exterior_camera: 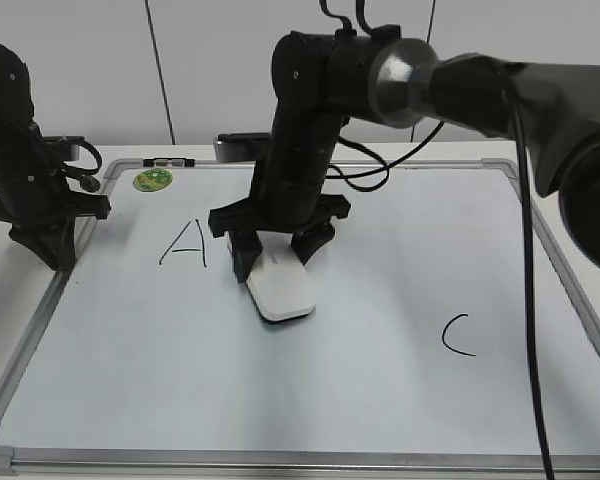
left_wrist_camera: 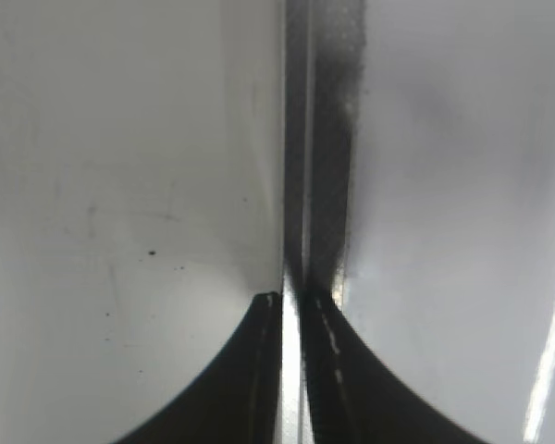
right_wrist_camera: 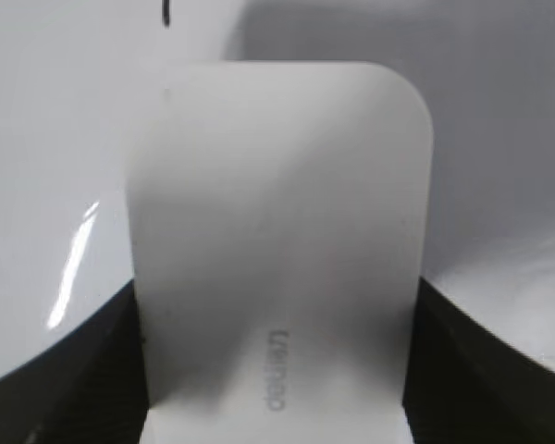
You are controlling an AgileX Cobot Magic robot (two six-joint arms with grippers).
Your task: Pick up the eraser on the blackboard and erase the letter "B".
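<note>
right gripper point(exterior_camera: 277, 252) is clamped on the eraser point(exterior_camera: 283, 290), one finger on each long side; in the wrist view the white block point(right_wrist_camera: 277, 250) fills the gap between the dark fingers point(right_wrist_camera: 65, 370), w/ its free end pointing away from the wrist. in the outside view the eraser sits flat on, or just at, the board point(exterior_camera: 380, 400), center-left, just right of the letter a point(exterior_camera: 185, 243). its long axis runs from the gripper toward the front edge of the board, slightly slanted.

the key relation: no b is visible anywhere. only the a and the c point(exterior_camera: 456, 335) show, well apart, and the eraser lies btwn them, close to the a. my guess: the b's spot is under or right by the eraser, so the wipe is underway or done; can't tell which. a tiny black mark point(right_wrist_camera: 166, 13) shows past the eraser's far end in the wrist view, maybe a leftover stroke.

left gripper point(left_wrist_camera: 291, 301) is parked at the board's left frame, fingers together, nothing held. right arm is the only one near.
</note>
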